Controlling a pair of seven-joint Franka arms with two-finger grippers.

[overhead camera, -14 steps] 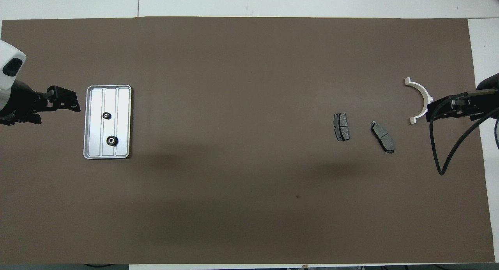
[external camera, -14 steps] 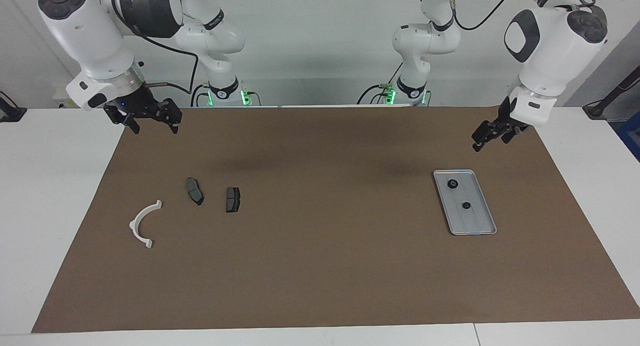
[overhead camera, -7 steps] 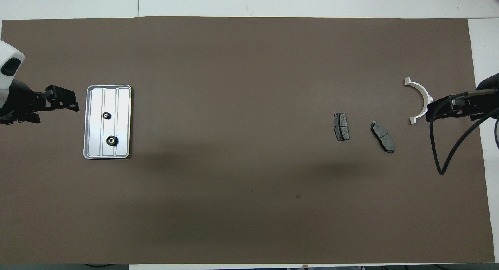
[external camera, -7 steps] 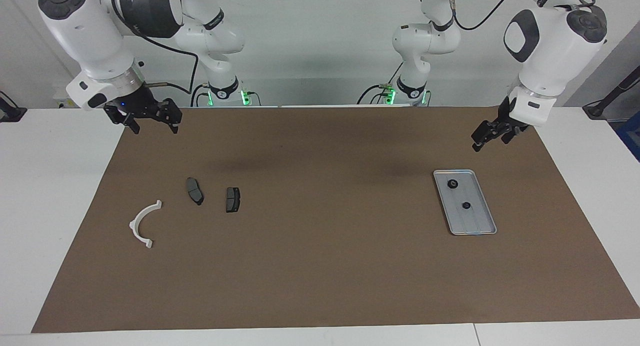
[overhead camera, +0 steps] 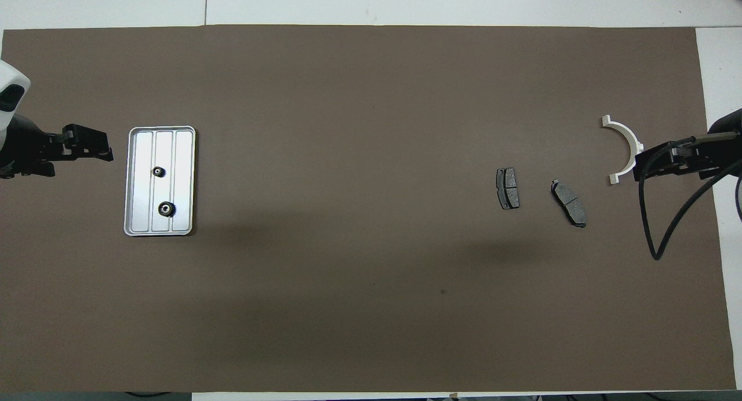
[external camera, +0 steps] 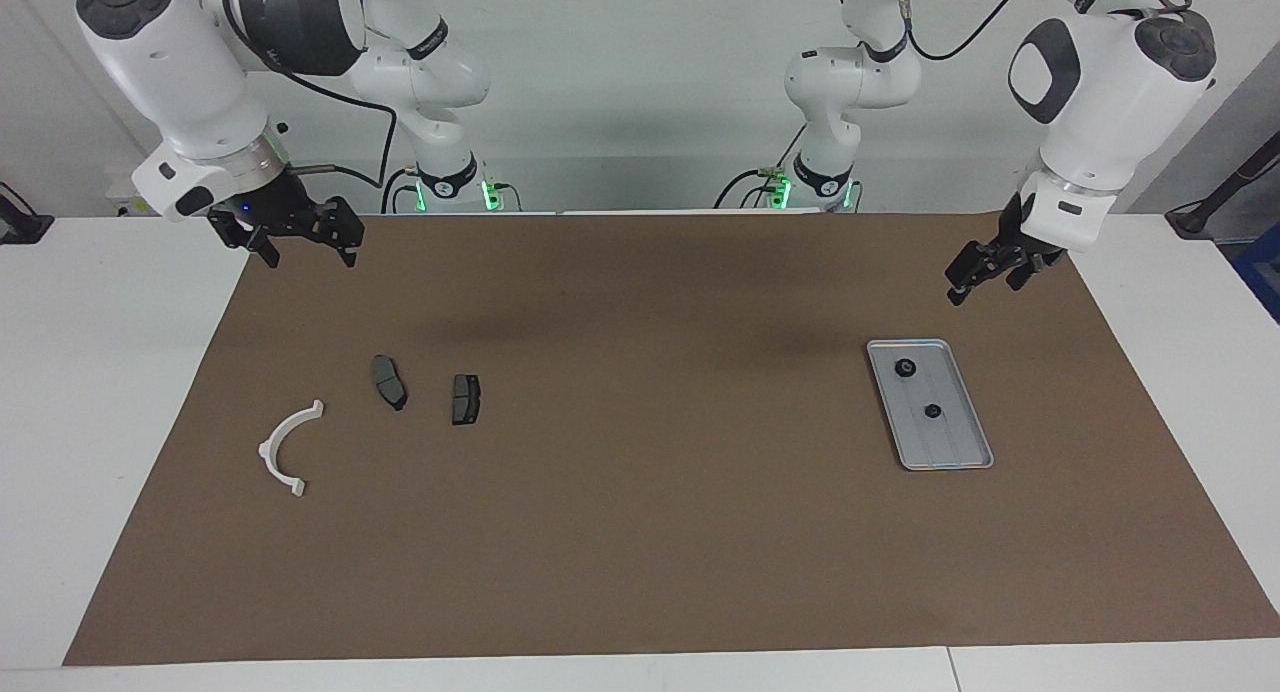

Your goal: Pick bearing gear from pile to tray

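Bearing gears: two small black round toothed metal bearing gears, one (external camera: 906,368) and the other (external camera: 932,410), both lie in the tray at the right of the facing frame; in the overhead frame they show at left (overhead camera: 157,171) (overhead camera: 166,208).
Handling: judged small, stiff and light for their size; smooth metal may slip, so a pinch across the toothed rim looks the surest hold.
Tray: small flat silver-grey metal tray (external camera: 965,450) with rounded corners, a low rim and a ribbed floor, flat on the mat.
Pile: what remains at the left of the facing frame is two dark grey flat brake pads (external camera: 389,381) (external camera: 465,398), matte and rigid, and a white plastic half-ring bracket (external camera: 283,448); no gear is seen among them.
Progress: the sorting looks finished, judging by the gears in the tray.
Left gripper: black left gripper (external camera: 983,268) hangs in the air at upper right of the facing frame, over the mat above the tray in the picture; jaws released, holding nothing.
Right gripper: black right gripper (external camera: 303,240) hangs at upper left over the mat's corner; jaws spread, empty.
Surface: brown matte mat (external camera: 640,532) on a white counter (external camera: 90,392).
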